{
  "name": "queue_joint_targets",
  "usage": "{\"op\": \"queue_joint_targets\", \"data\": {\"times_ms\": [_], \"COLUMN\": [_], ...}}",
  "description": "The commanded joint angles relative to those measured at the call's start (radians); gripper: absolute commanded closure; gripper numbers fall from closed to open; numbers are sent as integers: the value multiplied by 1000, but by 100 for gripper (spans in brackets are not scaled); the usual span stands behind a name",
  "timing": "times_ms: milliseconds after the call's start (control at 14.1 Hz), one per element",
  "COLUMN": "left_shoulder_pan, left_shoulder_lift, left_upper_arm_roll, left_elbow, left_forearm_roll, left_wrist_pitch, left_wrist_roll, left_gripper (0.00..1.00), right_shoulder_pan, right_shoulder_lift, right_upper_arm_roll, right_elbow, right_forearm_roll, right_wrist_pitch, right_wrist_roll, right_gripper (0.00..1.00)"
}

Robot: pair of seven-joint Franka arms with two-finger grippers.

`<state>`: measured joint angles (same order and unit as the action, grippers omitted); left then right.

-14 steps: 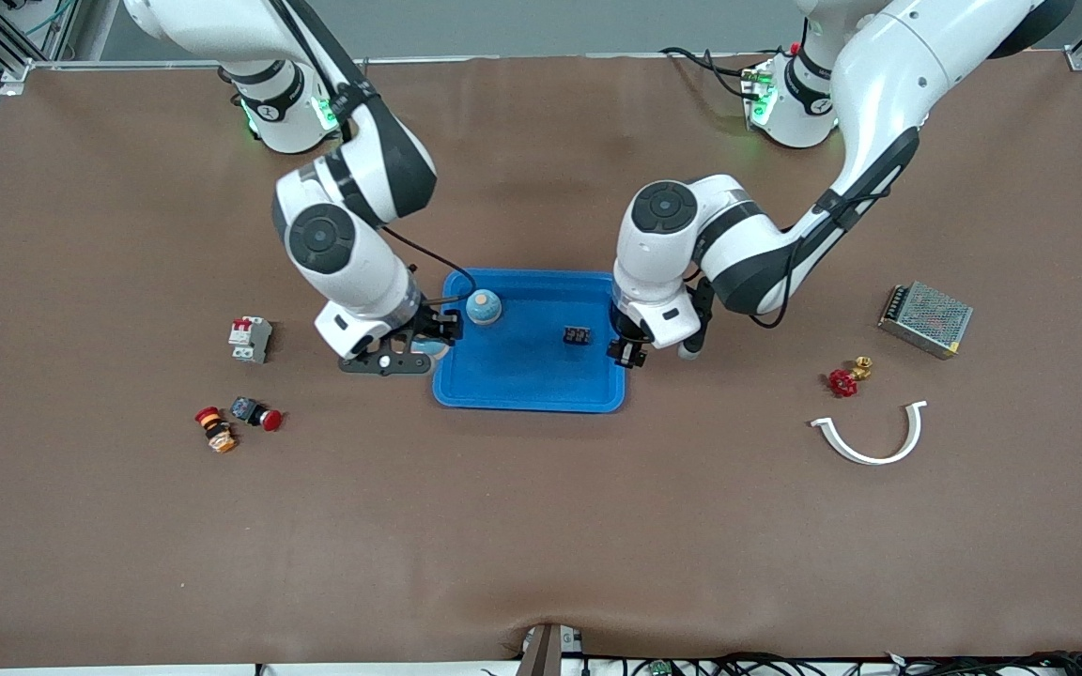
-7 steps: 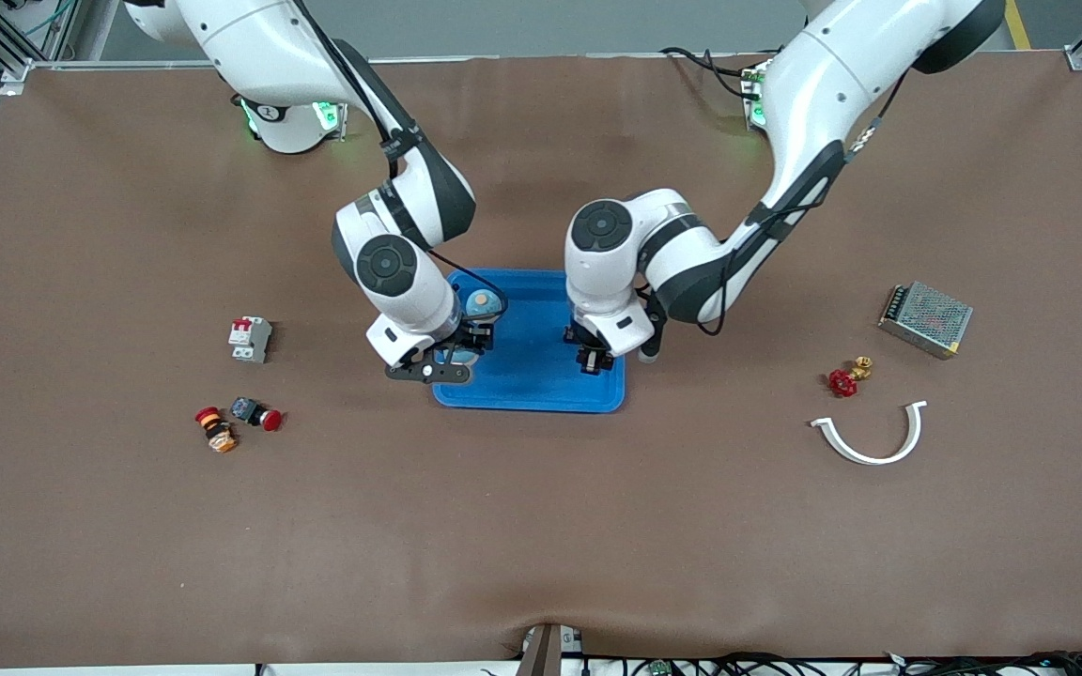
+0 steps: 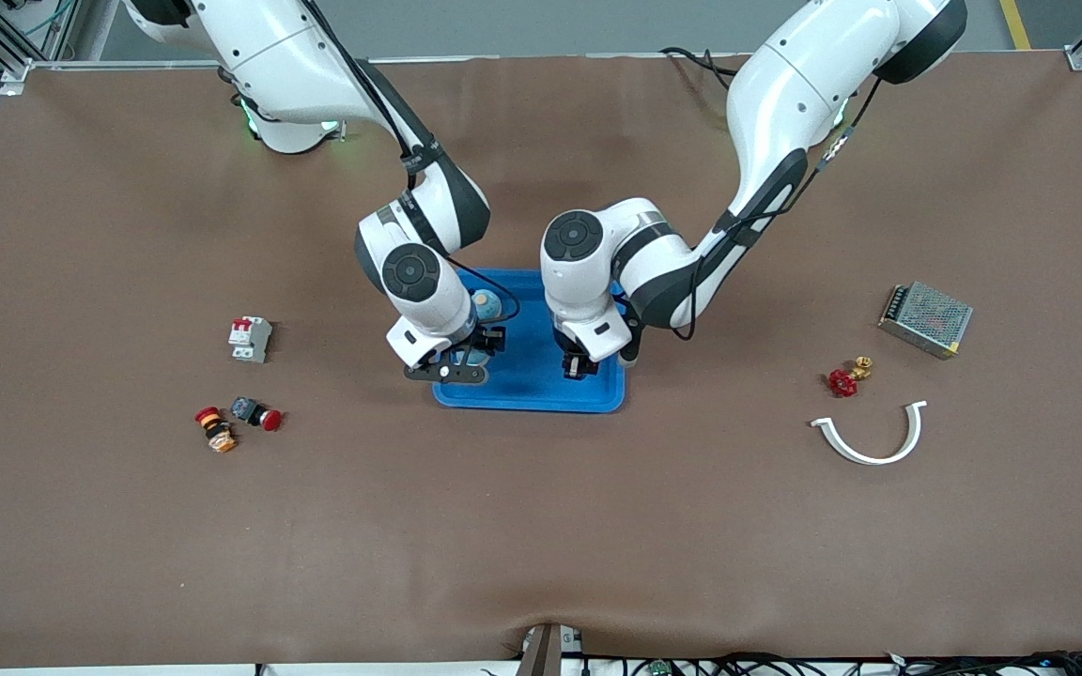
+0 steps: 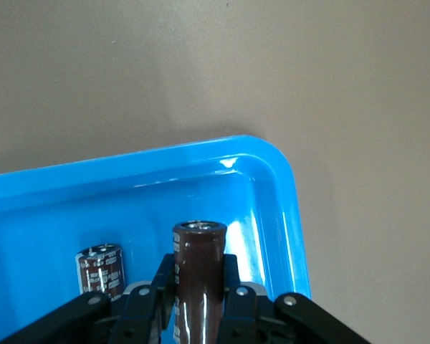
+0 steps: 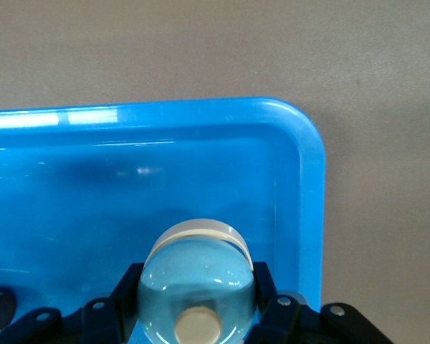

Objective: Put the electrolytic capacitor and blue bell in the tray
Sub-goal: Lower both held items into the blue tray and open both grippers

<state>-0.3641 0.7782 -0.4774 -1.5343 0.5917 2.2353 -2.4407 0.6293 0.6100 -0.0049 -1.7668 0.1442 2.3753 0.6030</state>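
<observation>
Both grippers over the tray (image 3: 541, 399), near its front rim. Left gripper (image 3: 579, 366), jaws pinching a brown capacitor (image 4: 198, 276) around its barrel by a corner of the tray; right gripper (image 3: 466, 357) clamps the blue bell (image 5: 197, 287).

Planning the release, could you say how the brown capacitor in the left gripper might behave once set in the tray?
The brown capacitor, clamped in the left gripper over the tray, is a tall narrow cylinder, so it may tip and roll. Its glossy sleeve probably slides easily on smooth plastic.
</observation>
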Motion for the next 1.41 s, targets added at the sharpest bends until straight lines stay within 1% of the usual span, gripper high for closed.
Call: {"op": "queue_joint_targets", "data": {"times_ms": [0, 141, 212, 354, 424, 566, 1273, 1343], "left_shoulder_pan": [-19, -27, -38, -91, -108, -111, -128, -130], "left_shoulder_lift": [29, 39, 48, 62, 70, 82, 99, 99], "left_upper_arm_roll": [8, 11, 28, 87, 103, 108, 108, 108], "left_elbow": [51, 63, 68, 89, 101, 108, 109, 109], "left_forearm_roll": [-17, -15, -15, -20, -20, -20, -18, -18], "left_wrist_pitch": [-23, -23, -23, -22, -22, -22, -13, -13], "left_wrist_roll": [-12, -17, -23, -32, -41, -44, -60, -61], "left_gripper": [100, 100, 100, 100, 100, 100, 100, 100], "right_shoulder_pan": [24, 33, 36, 36, 41, 43, 46, 47], "right_shoulder_lift": [17, 30, 31, 36, 36, 37, 53, 53], "right_upper_arm_roll": [-14, -17, -17, -17, -18, -20, -23, -23], "right_elbow": [1, 0, 1, 0, -2, -3, -13, -13], "right_forearm_roll": [8, 6, 6, 6, 3, -14, -15, -15], "right_wrist_pitch": [28, 42, 44, 50, 50, 50, 74, 74], "right_wrist_roll": [17, 32, 35, 35, 35, 37, 38, 38], "right_gripper": [65, 64, 64, 64, 64, 64, 63, 60]}}
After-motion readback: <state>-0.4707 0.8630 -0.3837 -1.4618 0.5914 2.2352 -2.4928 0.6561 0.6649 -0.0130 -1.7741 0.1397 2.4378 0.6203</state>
